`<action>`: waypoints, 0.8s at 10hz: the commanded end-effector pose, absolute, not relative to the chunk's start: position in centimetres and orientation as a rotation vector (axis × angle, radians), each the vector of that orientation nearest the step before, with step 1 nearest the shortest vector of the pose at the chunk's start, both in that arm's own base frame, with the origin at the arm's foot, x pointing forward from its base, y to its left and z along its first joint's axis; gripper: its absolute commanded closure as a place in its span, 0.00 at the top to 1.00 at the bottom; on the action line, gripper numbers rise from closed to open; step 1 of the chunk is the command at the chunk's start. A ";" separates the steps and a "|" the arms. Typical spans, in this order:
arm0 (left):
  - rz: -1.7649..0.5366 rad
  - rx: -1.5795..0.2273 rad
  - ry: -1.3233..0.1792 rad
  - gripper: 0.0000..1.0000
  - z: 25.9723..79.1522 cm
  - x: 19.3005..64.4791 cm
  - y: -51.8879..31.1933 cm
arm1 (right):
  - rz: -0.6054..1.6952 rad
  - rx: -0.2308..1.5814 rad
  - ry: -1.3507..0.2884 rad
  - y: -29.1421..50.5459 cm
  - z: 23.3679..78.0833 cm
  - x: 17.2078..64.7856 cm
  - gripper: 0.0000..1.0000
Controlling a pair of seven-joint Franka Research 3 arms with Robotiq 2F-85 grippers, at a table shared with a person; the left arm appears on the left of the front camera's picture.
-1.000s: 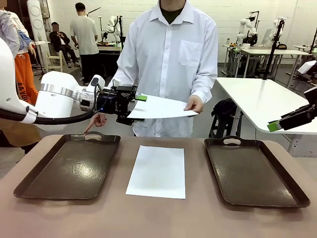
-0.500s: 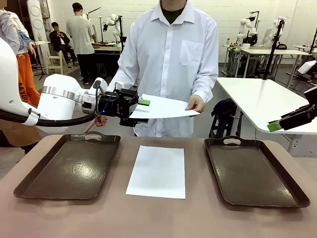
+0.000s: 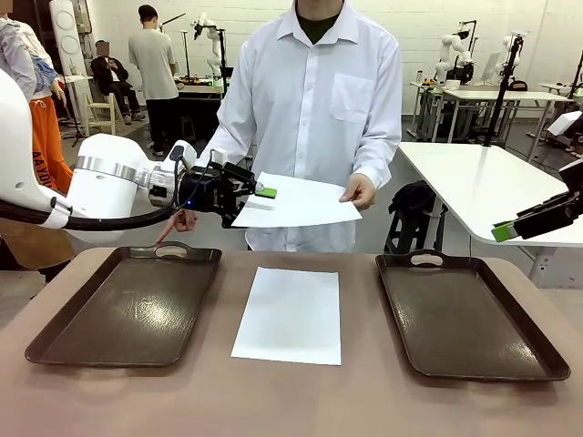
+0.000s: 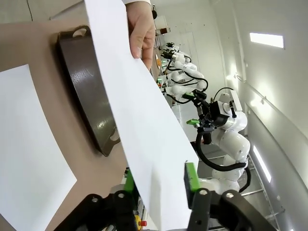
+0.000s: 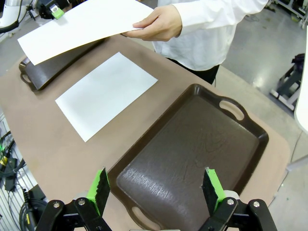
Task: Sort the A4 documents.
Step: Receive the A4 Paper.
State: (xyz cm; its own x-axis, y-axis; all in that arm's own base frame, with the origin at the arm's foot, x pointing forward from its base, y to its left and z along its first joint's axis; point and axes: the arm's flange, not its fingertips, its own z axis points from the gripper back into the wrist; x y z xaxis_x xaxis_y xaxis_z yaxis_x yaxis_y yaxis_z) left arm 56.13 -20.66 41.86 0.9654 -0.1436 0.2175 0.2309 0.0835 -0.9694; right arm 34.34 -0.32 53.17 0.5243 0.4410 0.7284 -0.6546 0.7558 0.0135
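closing since a second ago, from spread to nearly shut: left jaws on the corner of the raised a4 sheet (image 3: 301, 202), held at its other end by the person's hand (image 3: 358, 191). second sheet (image 3: 291, 314) flat on the counter (image 3: 291, 401) between left tray (image 3: 123, 309) and right tray (image 3: 465, 319). right jaws spread wide, empty, at far right.

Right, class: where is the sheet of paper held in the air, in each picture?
Front view: held sheet, upper middle, above the table.
Left wrist view: a slanting band from top to bottom centre.
Right wrist view: top left corner.
Shared landmark: the flat sheet on the table.
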 end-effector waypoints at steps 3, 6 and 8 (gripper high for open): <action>-0.263 -1.424 -0.083 0.00 42.0 56.4 -20.3 | 0.666 0.310 -0.776 -0.4 53.1 34.4 1.00; -0.235 -1.404 -0.119 0.00 42.1 56.2 -20.2 | 0.666 0.310 -0.776 -0.4 53.1 34.4 1.00; -0.233 -1.403 -0.122 0.00 42.1 56.2 -20.1 | 0.666 0.310 -0.776 -0.4 53.1 34.4 1.00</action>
State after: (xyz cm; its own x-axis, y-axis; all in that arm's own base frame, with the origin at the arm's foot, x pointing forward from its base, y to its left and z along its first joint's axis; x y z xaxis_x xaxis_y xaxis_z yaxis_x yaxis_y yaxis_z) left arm 56.71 -20.02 41.84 0.9688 -0.0967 0.2280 0.2395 0.1313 -0.9620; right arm 34.34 -0.32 53.17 0.5243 0.4410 0.7285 -0.6546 0.7558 0.0135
